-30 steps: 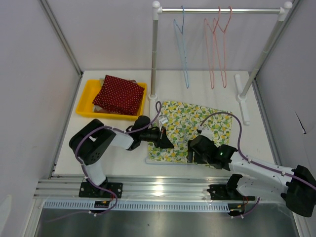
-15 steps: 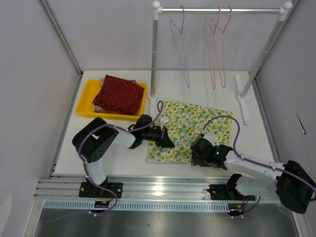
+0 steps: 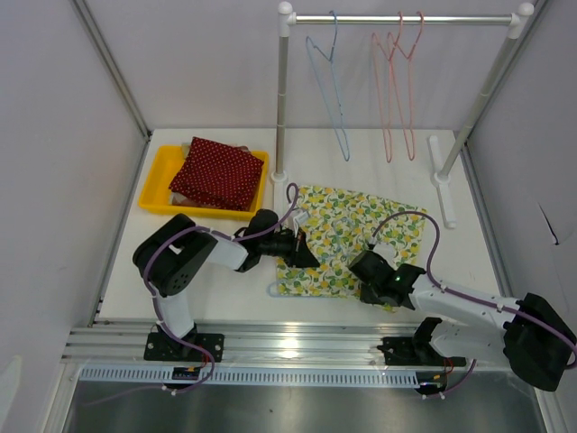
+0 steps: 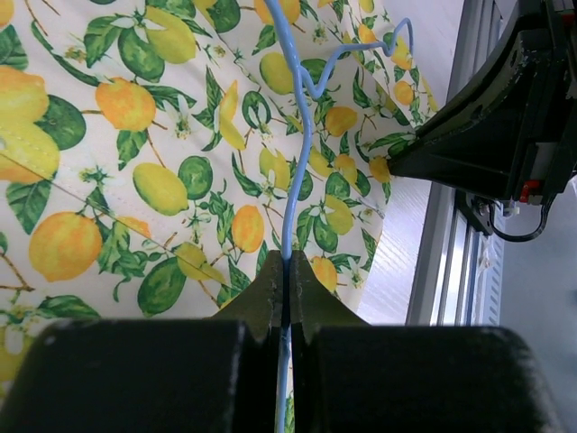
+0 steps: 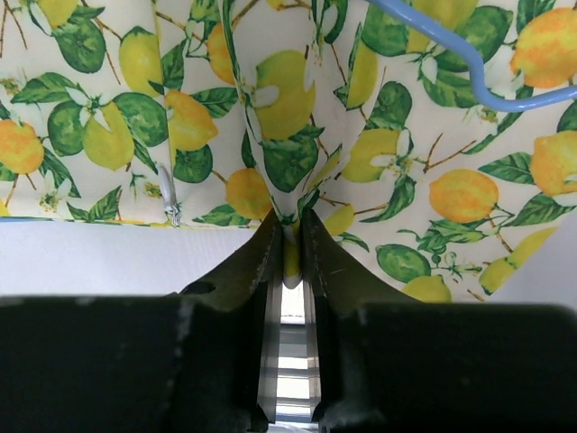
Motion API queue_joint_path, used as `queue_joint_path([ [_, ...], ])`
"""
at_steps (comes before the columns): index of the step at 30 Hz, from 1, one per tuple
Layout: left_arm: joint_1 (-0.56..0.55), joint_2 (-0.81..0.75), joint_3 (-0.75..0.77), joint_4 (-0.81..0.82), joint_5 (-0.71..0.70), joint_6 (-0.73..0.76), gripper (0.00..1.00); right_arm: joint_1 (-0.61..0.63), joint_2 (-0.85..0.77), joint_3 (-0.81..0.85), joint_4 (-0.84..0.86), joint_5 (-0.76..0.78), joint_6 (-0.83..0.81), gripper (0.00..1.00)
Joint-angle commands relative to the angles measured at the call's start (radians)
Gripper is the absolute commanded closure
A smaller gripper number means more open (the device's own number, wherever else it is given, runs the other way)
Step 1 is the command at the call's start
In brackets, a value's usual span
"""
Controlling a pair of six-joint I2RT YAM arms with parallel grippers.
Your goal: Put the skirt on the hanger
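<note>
Far left, the yellow plastic tray (image 3: 155, 191) holds a folded red dotted cloth (image 3: 216, 171); my left hand (image 4: 287, 271) is pinched shut on the thin blue wire hanger (image 4: 291, 180), which lies across the soft lemon-print fabric skirt (image 3: 347, 225) spread on the white table (image 3: 225, 293); in the last second the skirt's near hem has drawn in and rumpled, since my right hand (image 5: 288, 236) is closed tight on a fold of it; I judge we're pulling the skirt onto the hanger.

No readable text, labels, brand names, numbers or signs are showing in any camera view.
</note>
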Motion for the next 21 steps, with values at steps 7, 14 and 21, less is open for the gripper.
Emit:
queue_joint_path([
  [7,0.013,0.006,0.042,0.030,-0.070,0.035,1.00,-0.029,-0.106,0.044,-0.106,-0.016,0.017,0.85],
  [14,0.047,-0.005,0.051,0.010,-0.079,0.052,1.00,-0.049,-0.152,0.081,-0.157,-0.055,0.031,0.87],
  [21,0.046,-0.010,0.036,-0.012,-0.146,0.076,1.00,-0.076,-0.156,0.109,-0.180,-0.079,0.017,0.87],
])
